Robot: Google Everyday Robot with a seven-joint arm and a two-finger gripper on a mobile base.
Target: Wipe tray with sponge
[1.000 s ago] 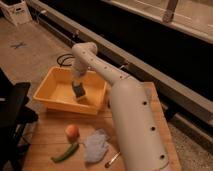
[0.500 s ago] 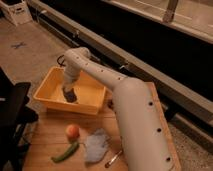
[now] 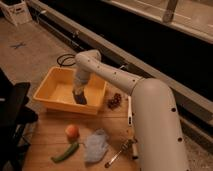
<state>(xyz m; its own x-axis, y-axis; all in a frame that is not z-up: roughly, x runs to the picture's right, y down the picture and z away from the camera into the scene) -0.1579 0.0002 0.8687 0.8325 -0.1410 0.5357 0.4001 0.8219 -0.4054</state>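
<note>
A yellow tray (image 3: 50, 97) stands at the far left of the wooden table (image 3: 45, 150). My white arm (image 3: 105, 72) reaches over its back rim and down into it. My gripper (image 3: 79, 95) is inside the tray, near the middle of its floor. It is shut on a dark sponge (image 3: 80, 99), which rests on or just above the tray floor. The fingers themselves are mostly hidden by the arm's wrist and the sponge.
On the table in front of the tray lie an orange fruit (image 3: 72, 131), a green pepper (image 3: 65, 151), a grey-blue cloth (image 3: 95, 145) and a utensil (image 3: 119, 152). Dark grapes (image 3: 115, 101) and a white pen (image 3: 129, 112) lie right of the tray. A black chair (image 3: 12, 115) stands at left.
The gripper with the sponge swept left across the tray floor, then came back a little to the right. The tray and the table items have not moved.
</note>
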